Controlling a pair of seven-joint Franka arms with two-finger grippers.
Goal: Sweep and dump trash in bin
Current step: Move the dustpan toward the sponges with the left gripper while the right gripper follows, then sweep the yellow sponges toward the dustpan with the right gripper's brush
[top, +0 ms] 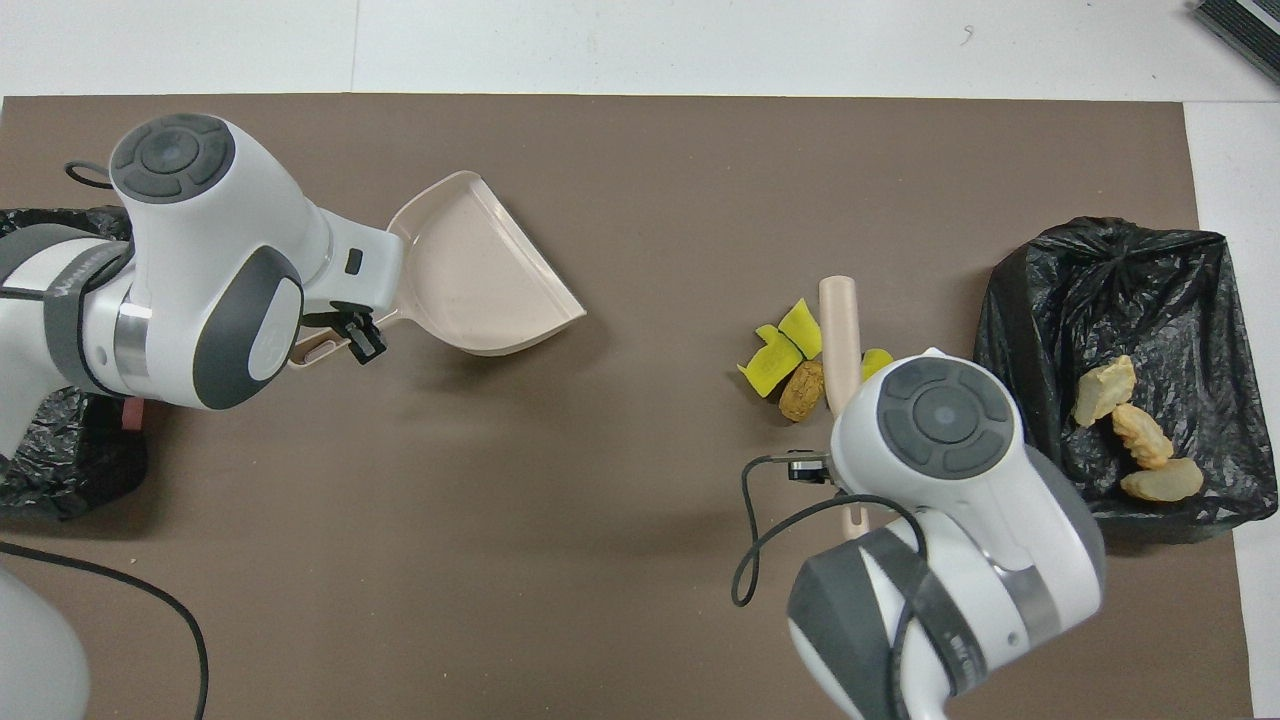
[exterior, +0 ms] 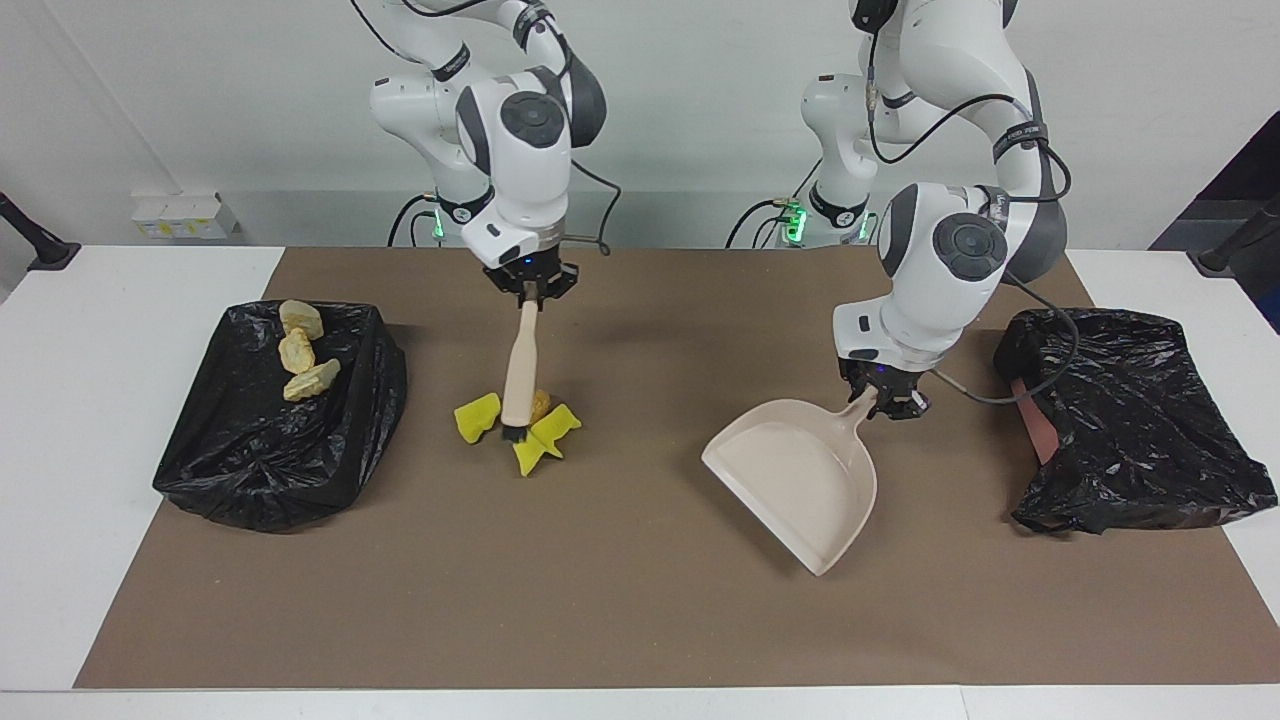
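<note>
1. Right hand (exterior: 529, 288), upper centre-left of the facing view, is closed on the top end of the beige plastic brush with dark bristles (exterior: 520, 372). The brush is held at a slant, bristles in the air above the brown mat (exterior: 640, 600) that covers the white tabletop (exterior: 60, 450).
2. Trash below the bristles, centre-left of the facing view:
   - three bright yellow foam wedges (exterior: 478, 417), one toward the right arm's end of the brush, two on its other side;
   - one brown bread-like lump (top: 801, 390) on the mat below the brush, partly hidden in the facing view.
3. Left hand (exterior: 888, 400), centre-right of the facing view, grips the handle of the beige plastic dustpan (exterior: 800, 470). The pan sits low at the mat w/ its wide mouth pointing away from the robots; can't tell if the lip touches. Pan is well apart from the yellow/brown trash.
4. Black-bag-lined bin (exterior: 250, 470) at the left edge of the facing view (right arm's end of the mat). Three tan-orange striped croissant-like pieces (exterior: 297, 350) lie in a row on top of its bag.
5. A second crumpled black plastic bag (exterior: 1140, 420) sits at the right edge of the facing view, at the left arm's end, w/ a reddish-brown strip (exterior: 1035, 425) showing at its edge.
</note>
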